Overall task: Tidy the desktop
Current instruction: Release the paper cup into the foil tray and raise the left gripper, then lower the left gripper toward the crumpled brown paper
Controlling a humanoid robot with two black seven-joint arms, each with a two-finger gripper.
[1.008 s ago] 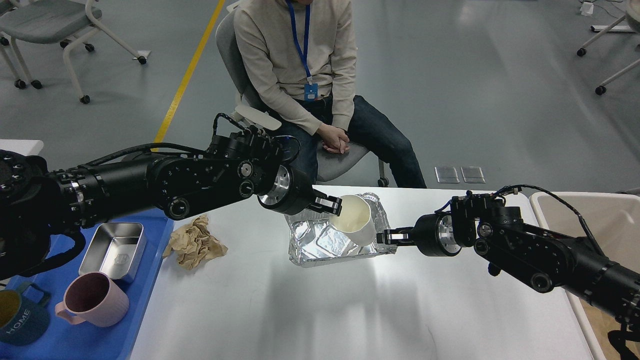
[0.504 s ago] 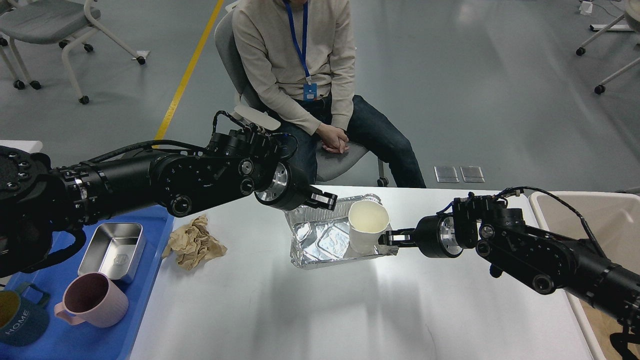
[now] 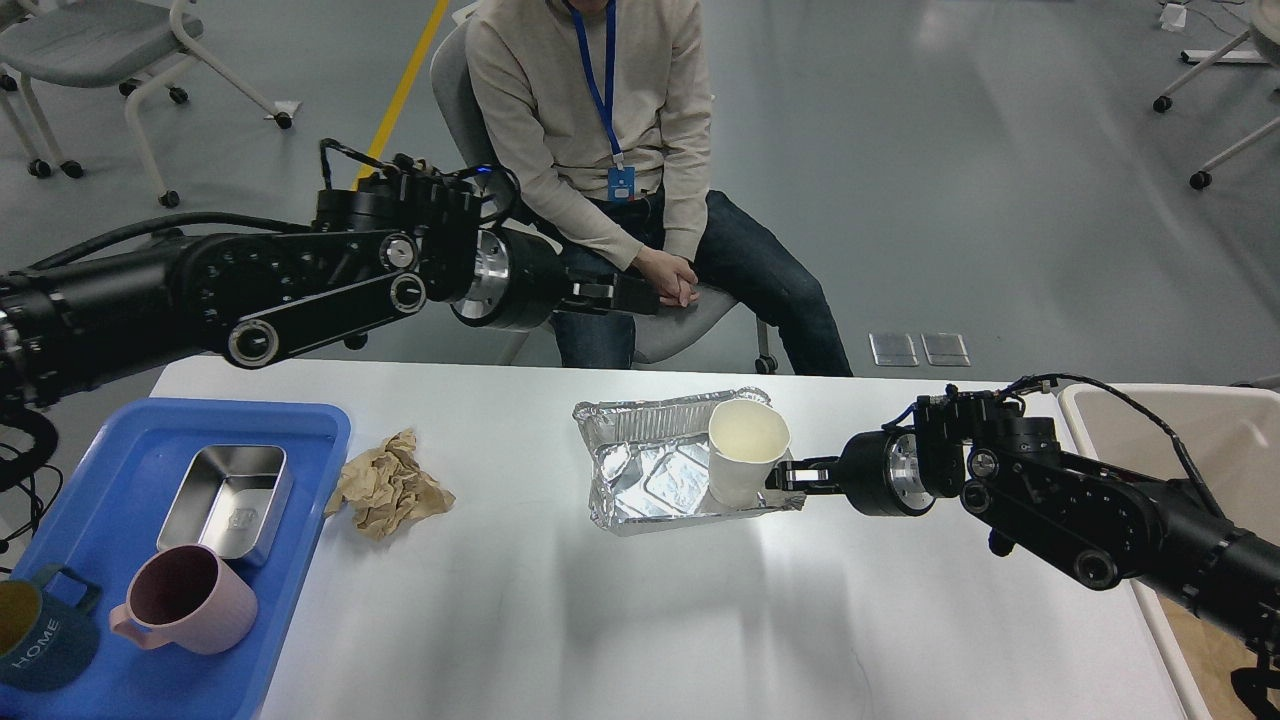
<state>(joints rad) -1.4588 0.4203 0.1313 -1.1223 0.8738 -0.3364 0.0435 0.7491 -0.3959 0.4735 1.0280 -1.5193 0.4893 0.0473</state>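
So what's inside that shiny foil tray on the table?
A white paper cup stands upright at the right end of the foil tray. The rest shows bare crinkled foil. The floor under the cup is hidden.

Grey floor (image 3: 1000, 150), yellow line (image 3: 400, 95), chairs (image 3: 90, 40).

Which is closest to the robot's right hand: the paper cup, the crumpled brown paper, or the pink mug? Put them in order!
From the right hand:
1. White paper cup, right beside it, in the foil tray.
2. Crumpled brown paper, left of the middle of the desktop.
3. Pink mug, far left, on the blue tray.
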